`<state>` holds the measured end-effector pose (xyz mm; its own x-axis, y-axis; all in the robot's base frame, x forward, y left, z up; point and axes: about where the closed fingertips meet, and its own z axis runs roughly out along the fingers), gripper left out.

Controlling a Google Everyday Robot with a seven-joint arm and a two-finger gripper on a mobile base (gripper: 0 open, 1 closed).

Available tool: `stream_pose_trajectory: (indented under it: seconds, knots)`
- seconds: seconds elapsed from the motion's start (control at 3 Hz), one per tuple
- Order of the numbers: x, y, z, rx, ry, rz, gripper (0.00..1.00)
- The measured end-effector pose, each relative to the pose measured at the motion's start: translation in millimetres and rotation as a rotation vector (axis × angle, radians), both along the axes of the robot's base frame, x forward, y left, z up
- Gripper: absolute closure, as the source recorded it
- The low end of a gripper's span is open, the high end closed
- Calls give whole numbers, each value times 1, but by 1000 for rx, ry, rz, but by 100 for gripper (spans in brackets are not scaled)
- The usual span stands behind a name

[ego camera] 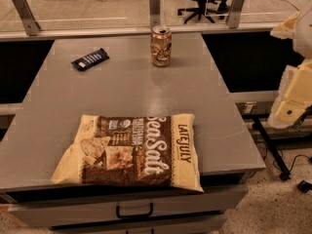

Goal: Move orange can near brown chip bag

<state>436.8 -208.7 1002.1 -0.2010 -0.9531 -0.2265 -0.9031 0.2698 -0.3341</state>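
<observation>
The orange can (161, 46) stands upright near the far edge of the grey table (126, 91), silver top up. The brown chip bag (132, 150) lies flat at the table's front edge, with its "Sea Salt" script facing up. The can is well behind the bag, with a wide stretch of table between them. My gripper (288, 112) is a cream-coloured shape at the right edge of the view. It is off the table's right side, far from both the can and the bag, and holds nothing that I can see.
A flat dark snack bar wrapper (90, 59) lies at the table's far left. A glass barrier with metal posts (155, 6) runs behind the table. A drawer handle (134, 211) sits below the front edge. Cables and a stand (273, 152) are on the floor at right.
</observation>
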Motion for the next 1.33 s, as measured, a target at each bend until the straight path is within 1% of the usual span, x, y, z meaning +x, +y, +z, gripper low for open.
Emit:
stream_pose_trajectory:
  seconds: [0.33, 0.67, 1.0, 1.33]
  knots:
    - [0, 0, 0, 0, 0, 0, 0]
    - [20, 15, -9, 68, -24, 21, 0]
    - [73, 57, -29, 195, -66, 71, 0]
    - [137, 105, -37, 322, -127, 115, 0]
